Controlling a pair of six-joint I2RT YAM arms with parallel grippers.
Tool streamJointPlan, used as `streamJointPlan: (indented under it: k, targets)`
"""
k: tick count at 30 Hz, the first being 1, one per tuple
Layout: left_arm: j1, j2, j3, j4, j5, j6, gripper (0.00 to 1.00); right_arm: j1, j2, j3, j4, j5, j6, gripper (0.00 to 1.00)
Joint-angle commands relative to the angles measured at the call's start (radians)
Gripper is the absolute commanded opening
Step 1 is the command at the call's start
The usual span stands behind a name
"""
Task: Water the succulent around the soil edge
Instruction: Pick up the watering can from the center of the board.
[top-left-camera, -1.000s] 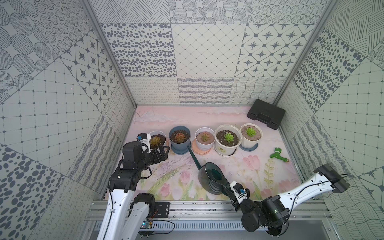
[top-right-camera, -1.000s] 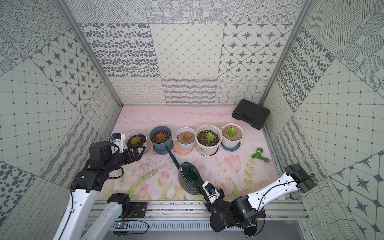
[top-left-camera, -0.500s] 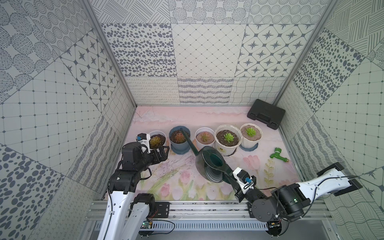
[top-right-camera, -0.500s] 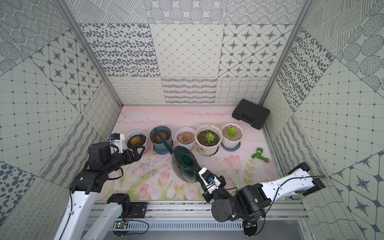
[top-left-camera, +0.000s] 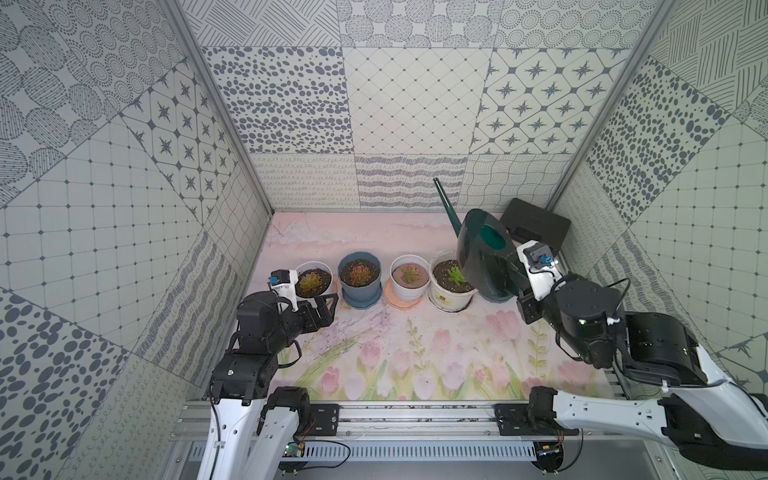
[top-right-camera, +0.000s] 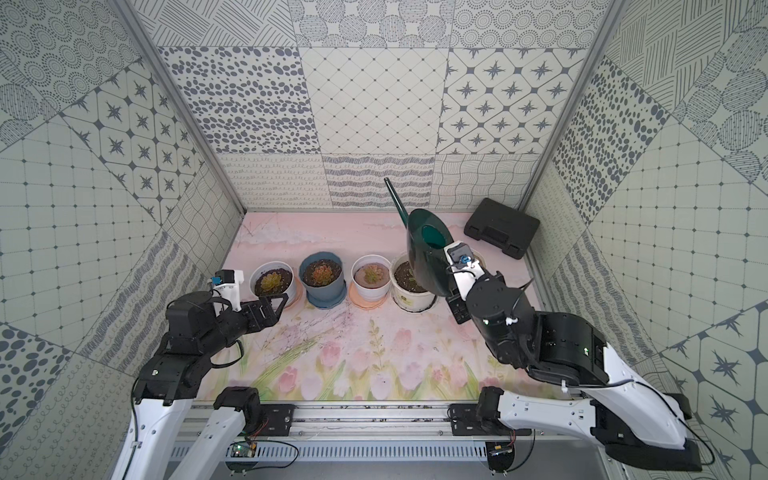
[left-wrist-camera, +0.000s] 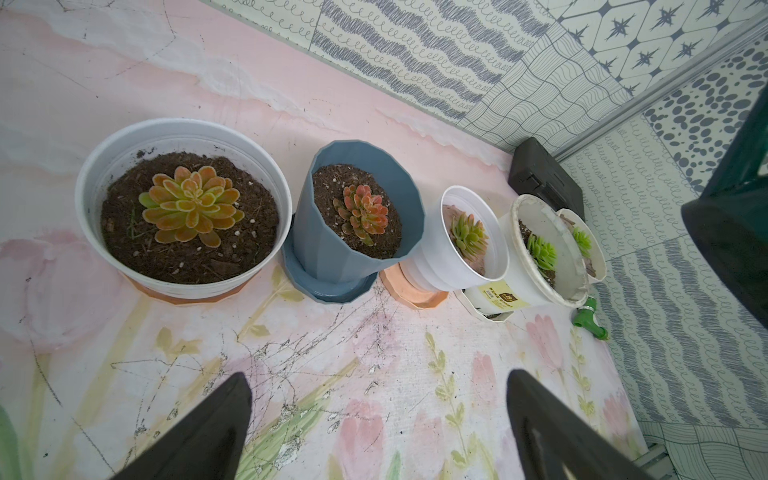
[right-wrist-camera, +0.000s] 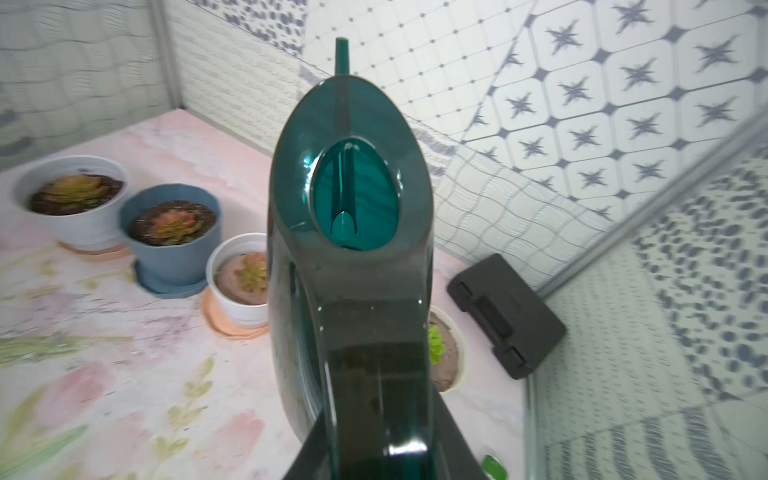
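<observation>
The succulent is a bright green rosette in tan soil in the white fluted pot at the right end of the pot row, also seen in the left wrist view. Its soil edge shows only on one side. In both top views the dark green watering can hangs over this pot and hides it, spout raised toward the back wall. My right gripper is shut on the can's handle. My left gripper stands open and empty near the leftmost pot.
The row also holds a white pot, a blue pot, a white pot with a pinkish rosette and a cream pot of dark soil. A black case lies back right. A green nozzle lies beside the end pots.
My right arm has lifted the watering can from the front middle of the mat, back and to the right, over the right end of the pot row. The left arm has not moved.
</observation>
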Motion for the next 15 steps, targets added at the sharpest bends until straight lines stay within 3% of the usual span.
streamJointPlan:
  k: [1, 4, 6, 15]
  targets:
    - [-0.013, -0.033, 0.008, 0.023, 0.012, 0.029, 0.99, -0.217, 0.044, 0.132, -0.083, -0.199, -0.149, 0.0]
    - [-0.038, -0.047, 0.01, 0.017, -0.004, 0.041, 0.99, -0.38, 0.085, 0.21, -0.156, -0.222, -0.174, 0.0]
    - [-0.06, -0.053, 0.017, 0.008, -0.021, 0.053, 0.99, -0.394, 0.092, 0.235, -0.194, -0.248, -0.163, 0.0]
    - [-0.203, -0.092, 0.031, -0.028, -0.085, 0.096, 0.99, -0.464, 0.221, 0.575, -0.604, -0.269, 0.144, 0.0]
